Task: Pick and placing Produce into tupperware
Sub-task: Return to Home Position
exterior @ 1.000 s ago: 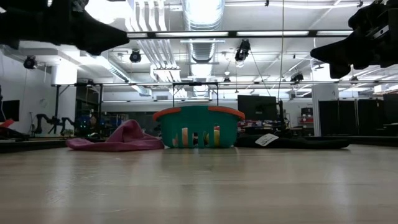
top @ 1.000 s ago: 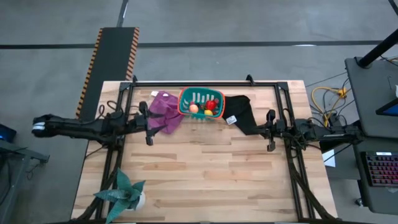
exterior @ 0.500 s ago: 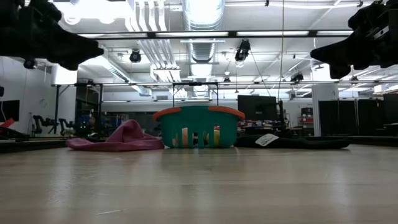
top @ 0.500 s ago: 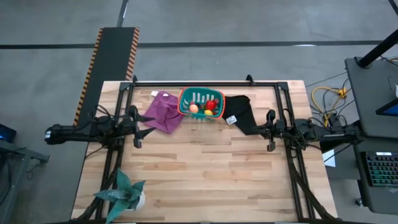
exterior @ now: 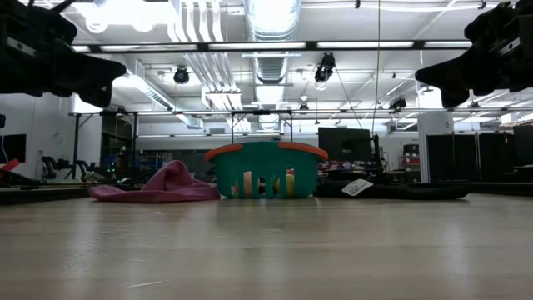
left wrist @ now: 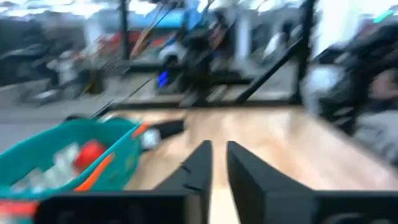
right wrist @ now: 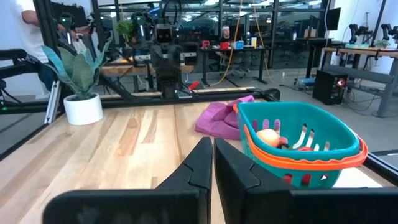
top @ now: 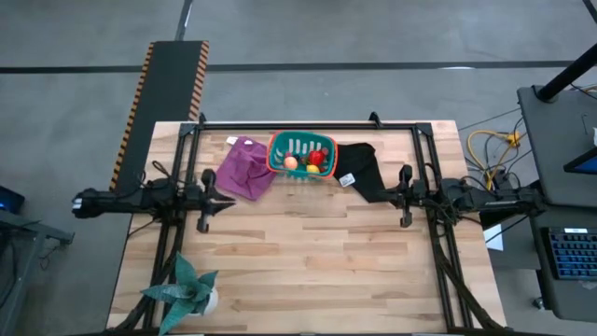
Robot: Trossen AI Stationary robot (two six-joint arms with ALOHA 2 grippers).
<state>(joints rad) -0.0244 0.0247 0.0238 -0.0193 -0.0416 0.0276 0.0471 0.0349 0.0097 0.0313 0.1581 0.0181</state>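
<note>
**Grippers closed and empty: left gripper (top: 207, 198) and right gripper (top: 401, 196) held apart at the table's sides, produce (top: 315, 159) seen in the tupperware (top: 297, 146)**

Both dark arms are stretched in from opposite edges of the wooden table (top: 308, 252), with the grippers pointed toward each other across its middle. In the low view they are held well above the tabletop. The left gripper's fingers (left wrist: 199, 168) are drawn close, with only a narrow slit of table seen between them, and nothing is held. The right gripper's fingers (right wrist: 199, 158) are pressed almost together, also with nothing held.

The teal tupperware with its orange rim stands upright near the far edge of the table, between the two arms and apart from both. Inside it are a peach-orange ball (top: 290, 162), a red piece (top: 318, 156) and a small yellow piece (top: 313, 169), spread along its near side. Pale slots show on the bare part of its bottom.

A purple cloth (top: 244, 168) is crumpled against one side of the tupperware. A black cloth (top: 362, 173) with a white tag (top: 348, 179) is spread on the other side. A green spiky plant (top: 187, 287) in a white pot stands at the near corner on the left arm's side, well apart from the tupperware.
</note>
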